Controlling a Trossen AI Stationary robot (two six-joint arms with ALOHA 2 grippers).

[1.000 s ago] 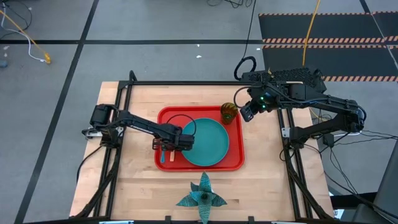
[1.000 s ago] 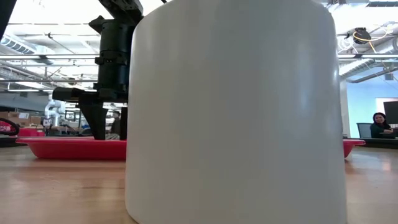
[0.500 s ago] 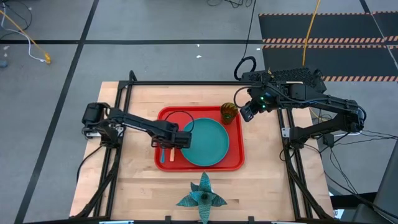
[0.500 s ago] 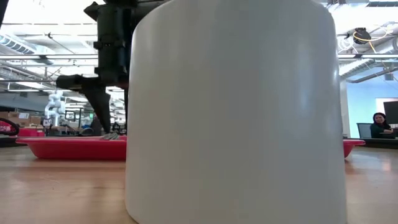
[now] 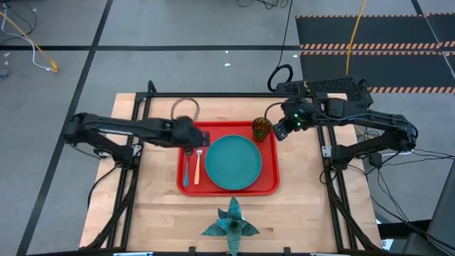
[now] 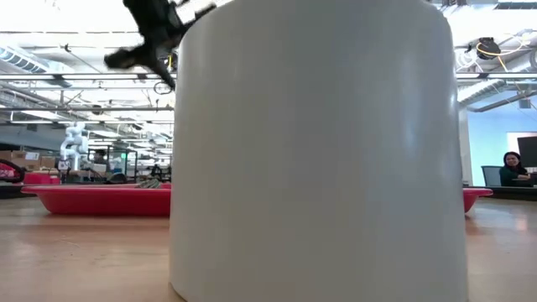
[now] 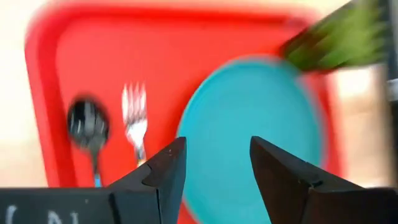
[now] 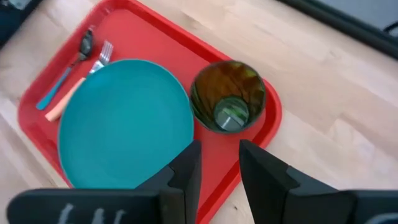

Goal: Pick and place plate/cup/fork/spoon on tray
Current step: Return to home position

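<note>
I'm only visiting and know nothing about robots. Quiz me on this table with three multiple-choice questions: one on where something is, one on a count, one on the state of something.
1. Where is the cup?
A) on the tray, beside the plate
B) on top of the plate
C) in a gripper

2. How many pieces of cutlery lie on the tray?
A) one
B) two
C) four

3. Is the left gripper
A) shut on cutlery
B) shut on the cup
C) open and empty

Answers:
1 A: the cup stands in a tray corner, off the plate.
2 B: the fork and the spoon lie side by side.
3 C: its fingers stand apart with nothing between them.
</note>
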